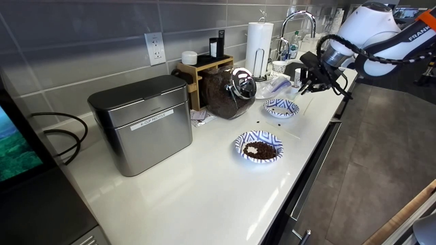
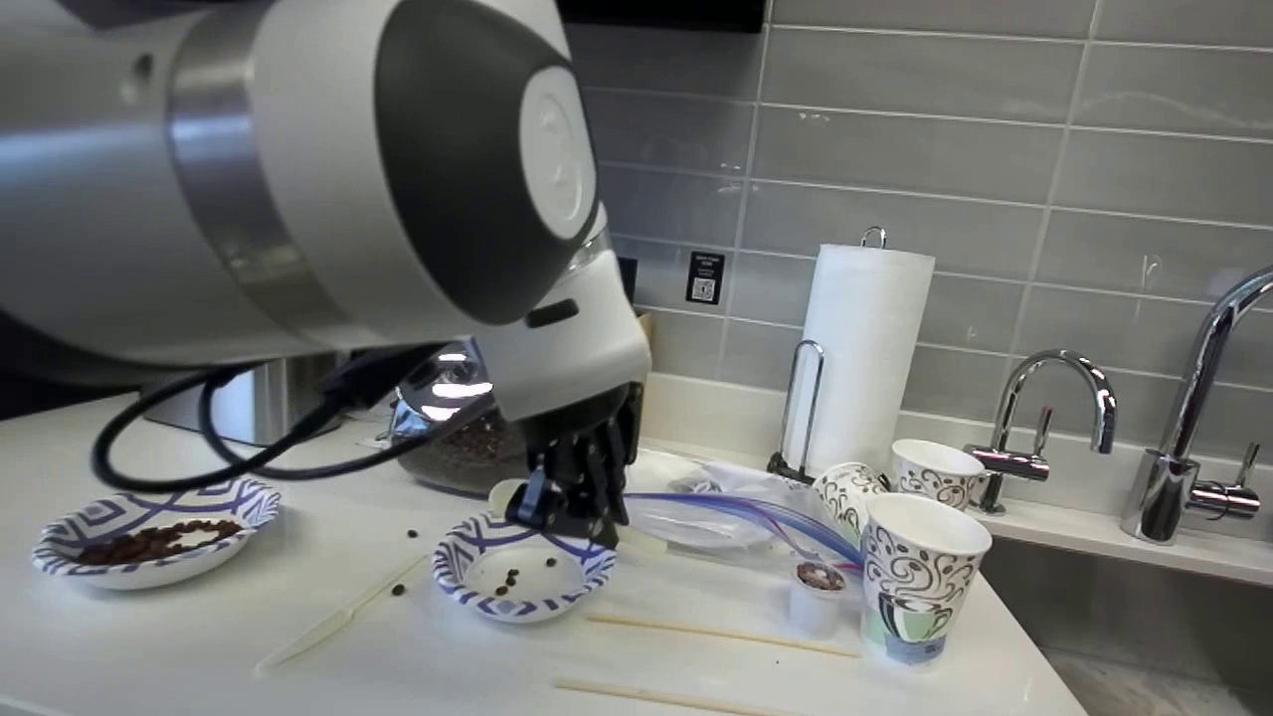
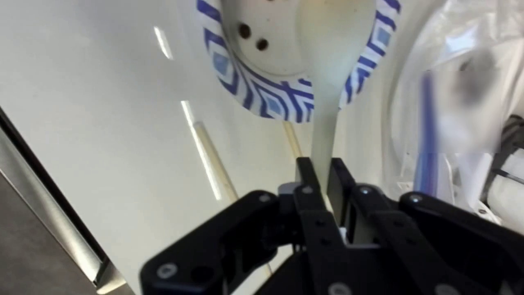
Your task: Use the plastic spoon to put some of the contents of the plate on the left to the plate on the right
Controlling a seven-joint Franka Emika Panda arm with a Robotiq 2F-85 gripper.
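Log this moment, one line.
Black gripper: holding pale plastic spoon | spoon: above round blue-patterned white bowl | bowl: few dark beans

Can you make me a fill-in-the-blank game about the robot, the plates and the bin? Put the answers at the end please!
1. The end effector holds a plastic ____.
2. The plate nearer the end effector holds ____ (more or fewer) dark beans than the other plate.
3. Both plates have a white and ____ pattern.
4. The label on the metal bin says K-CUP ____.

Missing words: spoon; fewer; blue; RECYCLE.
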